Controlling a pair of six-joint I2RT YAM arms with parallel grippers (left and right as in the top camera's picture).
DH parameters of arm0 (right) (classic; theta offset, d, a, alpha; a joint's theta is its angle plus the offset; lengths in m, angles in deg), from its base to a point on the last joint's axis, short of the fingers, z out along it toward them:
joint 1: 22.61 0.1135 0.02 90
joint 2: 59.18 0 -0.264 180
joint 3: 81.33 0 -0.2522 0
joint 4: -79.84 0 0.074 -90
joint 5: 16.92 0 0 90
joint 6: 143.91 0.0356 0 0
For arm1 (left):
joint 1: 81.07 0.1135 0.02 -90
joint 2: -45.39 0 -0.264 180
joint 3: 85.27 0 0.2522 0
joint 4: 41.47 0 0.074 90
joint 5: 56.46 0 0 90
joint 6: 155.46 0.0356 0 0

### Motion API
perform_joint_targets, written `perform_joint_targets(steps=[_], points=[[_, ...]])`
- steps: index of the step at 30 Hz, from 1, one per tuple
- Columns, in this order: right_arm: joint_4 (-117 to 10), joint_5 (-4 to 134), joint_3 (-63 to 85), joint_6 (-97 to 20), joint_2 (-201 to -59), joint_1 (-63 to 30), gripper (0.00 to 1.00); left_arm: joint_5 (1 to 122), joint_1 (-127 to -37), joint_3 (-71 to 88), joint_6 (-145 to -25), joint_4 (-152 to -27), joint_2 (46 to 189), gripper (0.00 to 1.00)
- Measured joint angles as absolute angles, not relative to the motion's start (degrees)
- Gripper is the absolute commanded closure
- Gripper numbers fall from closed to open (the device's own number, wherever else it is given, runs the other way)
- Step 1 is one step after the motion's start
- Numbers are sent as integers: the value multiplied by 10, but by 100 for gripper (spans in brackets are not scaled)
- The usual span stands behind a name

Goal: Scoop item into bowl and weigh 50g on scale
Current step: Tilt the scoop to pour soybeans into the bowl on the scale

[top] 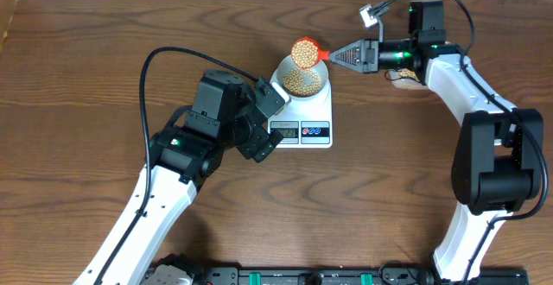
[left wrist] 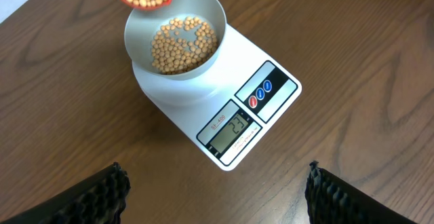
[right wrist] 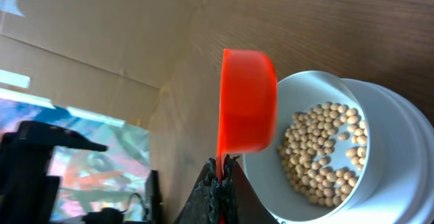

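Left claw [left wrist: 215, 200]: released, empty, beside scale.
Right claw [top: 344, 56]: clenched on scoop handle.
Scale [top: 321, 108]: frame centre, carrying bowl [top: 280, 76].
Scoop [right wrist: 247, 102]: loaded, over bowl's upper rim in overhead view; handle runs rightward to right claw, the nearer arm.
Beans [left wrist: 182, 44]: part-fill bowl.

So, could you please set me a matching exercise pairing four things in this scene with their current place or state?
Things:
1. bowl
2. red scoop
3. left gripper
4. scale

Places or states:
A. open, holding nothing
B. flat on the wooden table, display showing digits
C. sitting on the scale, part-filled with beans
D. raised at the bowl's edge, loaded with beans

Pairs: 1-C, 2-D, 3-A, 4-B
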State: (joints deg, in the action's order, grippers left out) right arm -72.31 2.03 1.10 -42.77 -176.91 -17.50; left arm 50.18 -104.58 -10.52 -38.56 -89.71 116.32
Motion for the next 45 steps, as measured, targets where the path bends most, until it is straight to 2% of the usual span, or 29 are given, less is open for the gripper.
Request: perform_joint_targets(steps=[13,45], points=[[-722,87,11,-481,-1769,-165,99,502,-1046,-105,-386,-897,1163,14],[-717,101,11,-660,-1769,-156,99,502,-1046,-105,-386,-897,1163,14]])
